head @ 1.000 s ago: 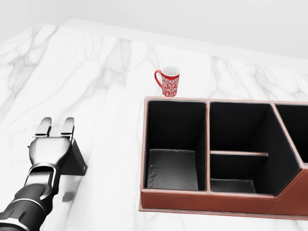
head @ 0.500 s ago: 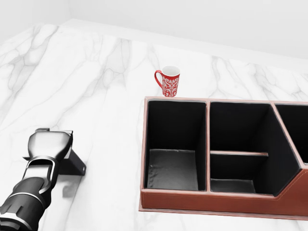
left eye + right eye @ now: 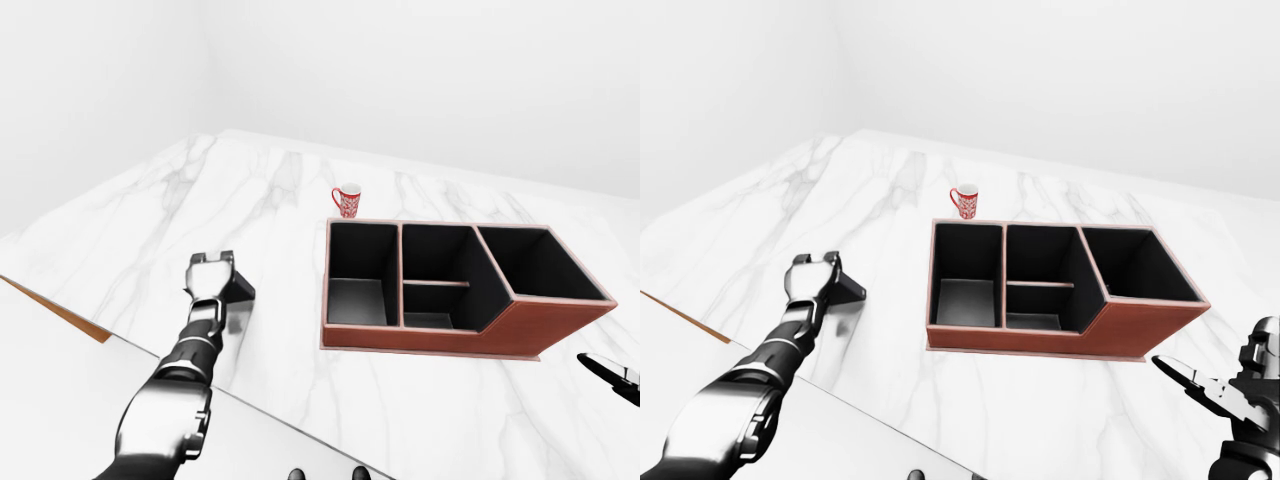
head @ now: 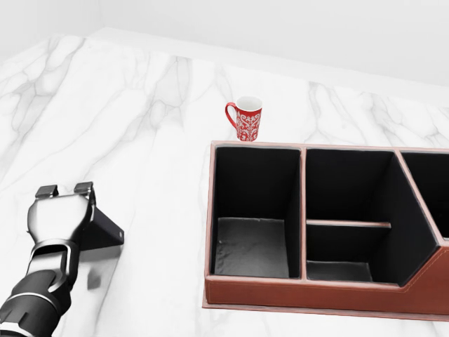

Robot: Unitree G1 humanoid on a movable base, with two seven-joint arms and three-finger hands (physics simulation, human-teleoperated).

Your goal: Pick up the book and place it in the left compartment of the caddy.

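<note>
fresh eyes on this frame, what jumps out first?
The reddish-brown caddy with black compartments, all looking empty, fills the right of the head view on the white marble counter. Just above its upper left corner stands a red patterned mug. At lower left, the left hand is on the dark book lying on the counter; the right hand only shows at the lower right edge of both eye views.

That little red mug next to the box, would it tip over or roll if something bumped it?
The red mug stands upright on the marble counter, somewhat taller than it is wide, so it could tip if bumped. If knocked over, its round body could roll, though the handle would likely stop it. It looks ceramic, so possibly fragile.
</note>
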